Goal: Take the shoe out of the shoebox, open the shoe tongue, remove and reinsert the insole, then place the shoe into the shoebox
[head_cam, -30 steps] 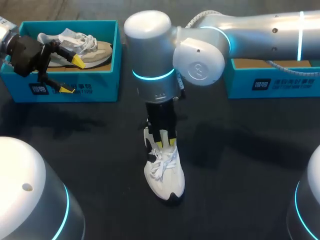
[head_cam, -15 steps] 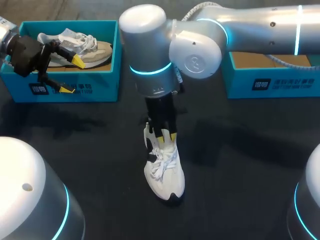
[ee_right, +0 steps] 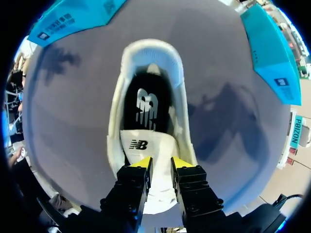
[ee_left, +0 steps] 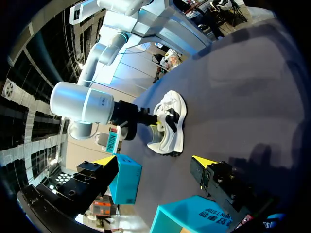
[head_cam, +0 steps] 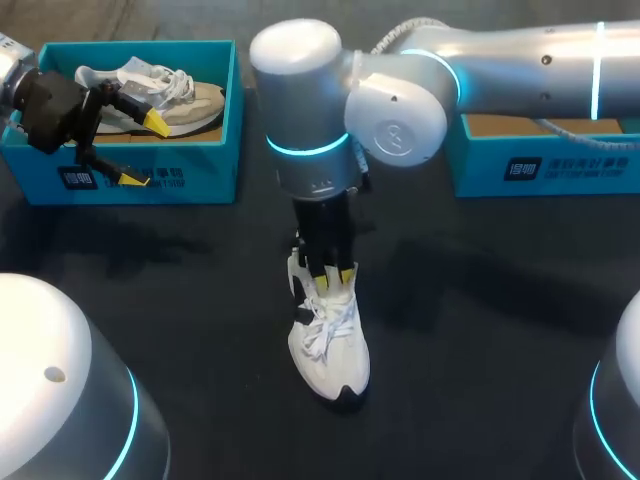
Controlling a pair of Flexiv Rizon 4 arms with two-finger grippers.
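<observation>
Right arm (head_cam: 400, 100) shifted slightly right; shoe (head_cam: 330, 350) stays put.

Shoes: two. White shoe (head_cam: 328, 345) on the table (head_cam: 480, 330); second shoe (head_cam: 160, 95) in the left box (head_cam: 140, 180). Teal boxes: two, counting the right box (head_cam: 545, 165). Arms: two, left arm (head_cam: 40, 105) and right arm (head_cam: 400, 90). Table: one.

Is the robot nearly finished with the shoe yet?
Not yet. Done: the white shoe stands out on the table. Now: the right gripper pinches the tongue, pulled back. Left: the dark insole is inside the shoe, so it must come out, go back in, then the shoe goes into the shoebox.
</observation>
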